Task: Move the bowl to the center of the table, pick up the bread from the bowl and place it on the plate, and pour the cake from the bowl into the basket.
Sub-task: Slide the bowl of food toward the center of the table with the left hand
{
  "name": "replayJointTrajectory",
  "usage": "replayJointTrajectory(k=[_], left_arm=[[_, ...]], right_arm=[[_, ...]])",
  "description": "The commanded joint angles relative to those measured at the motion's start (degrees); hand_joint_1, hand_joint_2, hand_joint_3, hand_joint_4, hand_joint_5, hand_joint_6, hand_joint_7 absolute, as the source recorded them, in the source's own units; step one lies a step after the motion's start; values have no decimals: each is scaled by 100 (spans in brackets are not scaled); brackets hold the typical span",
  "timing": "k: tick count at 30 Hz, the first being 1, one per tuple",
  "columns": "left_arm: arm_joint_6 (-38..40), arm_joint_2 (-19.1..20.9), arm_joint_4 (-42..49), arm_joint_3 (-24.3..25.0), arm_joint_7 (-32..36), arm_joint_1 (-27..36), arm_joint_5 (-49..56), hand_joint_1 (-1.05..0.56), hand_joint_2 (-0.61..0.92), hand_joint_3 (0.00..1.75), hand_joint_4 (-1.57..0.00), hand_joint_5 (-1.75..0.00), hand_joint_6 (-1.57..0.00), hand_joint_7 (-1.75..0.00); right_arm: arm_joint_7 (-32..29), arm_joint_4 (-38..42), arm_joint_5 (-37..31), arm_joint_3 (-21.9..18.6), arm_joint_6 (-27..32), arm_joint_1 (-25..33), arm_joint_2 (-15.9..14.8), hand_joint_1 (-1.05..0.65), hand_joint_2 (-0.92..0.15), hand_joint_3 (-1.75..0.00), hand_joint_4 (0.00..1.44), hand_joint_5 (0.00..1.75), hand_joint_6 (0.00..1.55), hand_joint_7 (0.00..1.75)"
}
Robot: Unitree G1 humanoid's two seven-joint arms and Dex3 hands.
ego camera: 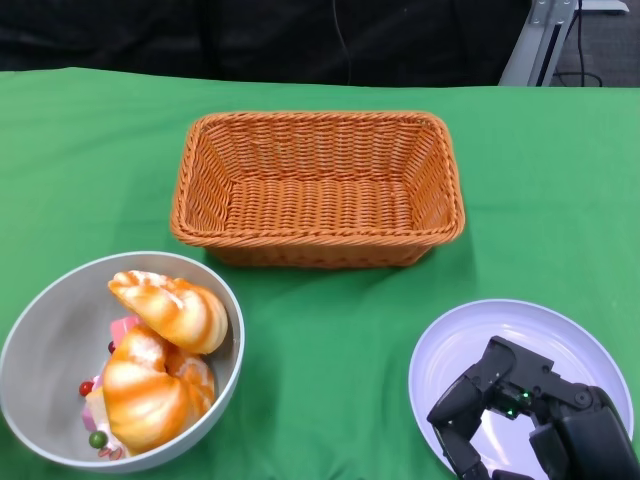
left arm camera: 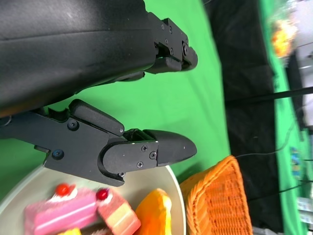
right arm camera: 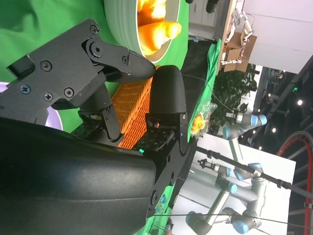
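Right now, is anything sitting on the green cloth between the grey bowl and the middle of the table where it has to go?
Nothing visible does. The grey bowl of bread and cake sits at the front left; the green cloth beside it is bare, between the orange wicker basket behind and the pale round plate at front right.

Orange woven basket (ego camera: 317, 190), green tablecloth (ego camera: 540, 160)

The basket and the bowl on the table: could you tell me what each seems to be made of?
The basket looks like woven wicker or rattan, orange-brown and matte: interlaced strands and a braided rim show clearly. The bowl looks like smooth grey plastic or melamine with a soft sheen and no texture; glazed ceramic cannot be ruled out.
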Motion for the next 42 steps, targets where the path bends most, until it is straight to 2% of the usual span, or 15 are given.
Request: replayJointTrajectory(k=[1, 7, 12, 17, 30, 42], left_arm=[[752, 64, -388, -1, 236, 98, 1, -70, 92, 64, -6, -1, -4, -1], [2093, -32, -659, 142, 540, -73, -277, -71, 92, 55, -6, -1, -5, -1], [2491, -4, -685, 163, 553, -150, -333, -71, 92, 56, -4, 0, -4, 0], [3410, 242, -702, -45, 428, -337, -314, -74, 92, 61, 0, 0, -1, 0], [4176, 412, -939, -36, -142, -295, -604, -74, 92, 66, 0, 0, 0, 0], [4936, 438, -1733, -220, -218, -60, -708, -73, 92, 65, 0, 0, 0, 0]], right_arm=[[-31, 11, 31, 2, -64, -14, -25, -25, -50, -98, 83, 156, 79, 130], [-20, 5, 63, 24, -42, -18, -13, -26, -49, -99, 83, 156, 78, 130], [-21, 20, 66, 31, -58, -30, -18, -26, -50, -97, 83, 157, 78, 130], [5, -31, 93, 70, 28, -31, -29, -25, -49, -98, 82, 157, 77, 130], [62, 98, 233, 119, -96, -89, -68, -23, -46, -102, 82, 158, 77, 128], [78, 174, 199, 135, -155, -114, -57, -24, -45, -105, 83, 157, 78, 128]])
